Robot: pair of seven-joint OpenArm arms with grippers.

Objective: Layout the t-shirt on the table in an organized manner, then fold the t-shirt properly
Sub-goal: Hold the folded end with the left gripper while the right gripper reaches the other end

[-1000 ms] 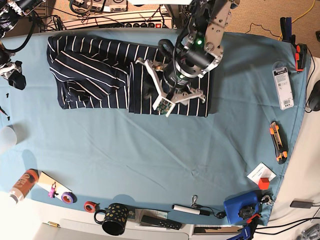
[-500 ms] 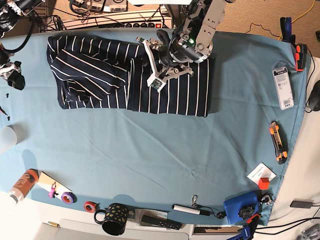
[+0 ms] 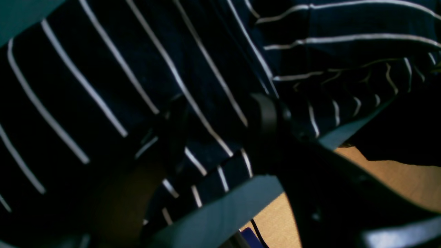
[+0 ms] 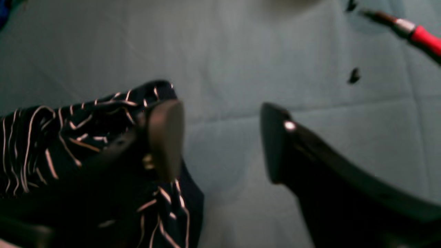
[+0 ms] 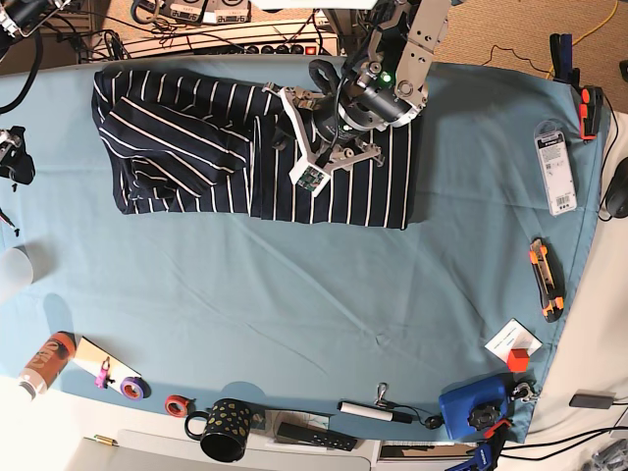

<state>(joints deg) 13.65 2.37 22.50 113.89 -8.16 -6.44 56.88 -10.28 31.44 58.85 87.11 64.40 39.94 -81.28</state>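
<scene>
The t-shirt (image 5: pixel 196 147), navy with thin white stripes, lies partly folded at the back of the table (image 5: pixel 314 314), its left part doubled over itself. My left gripper (image 5: pixel 329 103) hovers over the t-shirt's right half near the far table edge. In the left wrist view the left gripper (image 3: pixel 217 134) is open, with flat striped cloth (image 3: pixel 103 86) showing through the gap. My right gripper (image 5: pixel 12 157) sits at the table's left edge. The right wrist view shows the right gripper (image 4: pixel 220 141) open over bare teal cloth, with a bunched shirt corner (image 4: pixel 69 137) just beside its left finger (image 4: pixel 165 137).
Along the front edge stand a black mug (image 5: pixel 224 430), a marker (image 5: pixel 375 410), tape rolls (image 5: pixel 132 386) and a blue box (image 5: pixel 473 407). A utility knife (image 5: pixel 546 280) and a packet (image 5: pixel 554 167) lie at the right. A bottle (image 5: pixel 44 361) lies front left. A red-handled tool (image 4: pixel 420 38) is nearby.
My left arm has moved from the shirt's front edge toward the back of the table. My right gripper has opened wider and drawn slightly left.
</scene>
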